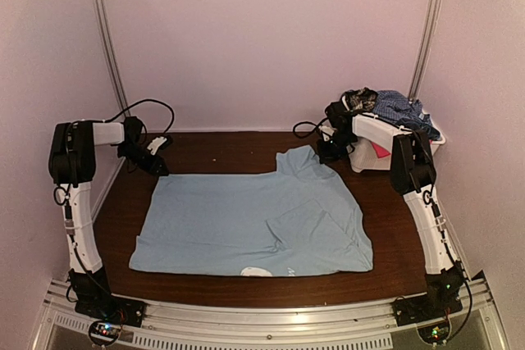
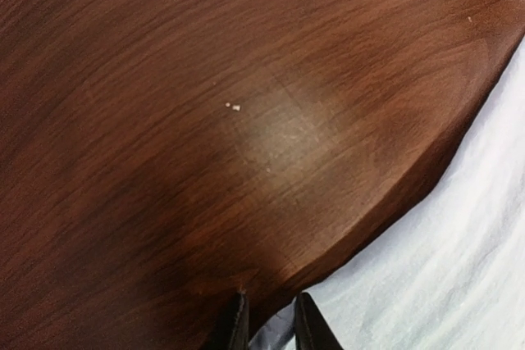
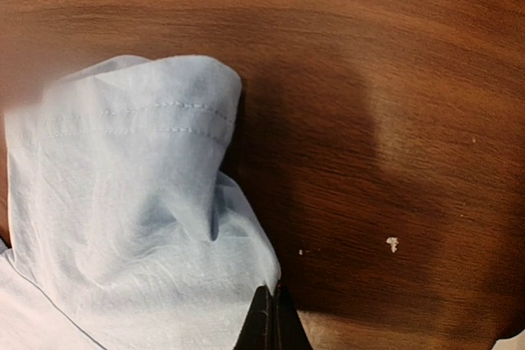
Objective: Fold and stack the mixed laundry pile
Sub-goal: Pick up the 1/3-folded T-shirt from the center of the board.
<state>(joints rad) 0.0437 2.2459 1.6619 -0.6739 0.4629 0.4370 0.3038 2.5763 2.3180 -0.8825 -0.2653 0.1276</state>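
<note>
A light blue T-shirt (image 1: 254, 219) lies spread flat on the brown table. My left gripper (image 1: 157, 161) is low at its far left corner. In the left wrist view its fingers (image 2: 271, 325) stand narrowly apart, with the shirt's edge (image 2: 443, 268) between them. My right gripper (image 1: 332, 152) is at the shirt's far right sleeve. In the right wrist view it (image 3: 273, 317) is shut on the sleeve cloth (image 3: 123, 202), which bunches up from the table. The rest of the pile sits in the basket: a blue check shirt (image 1: 402, 108), a plaid piece (image 1: 359, 100) and a pink piece (image 1: 379, 150).
The white plastic basket (image 1: 367, 161) stands at the back right, just to the right of my right gripper. Bare wood table (image 1: 221, 149) shows behind the shirt and along its sides. Walls close in at the left, the back and the right.
</note>
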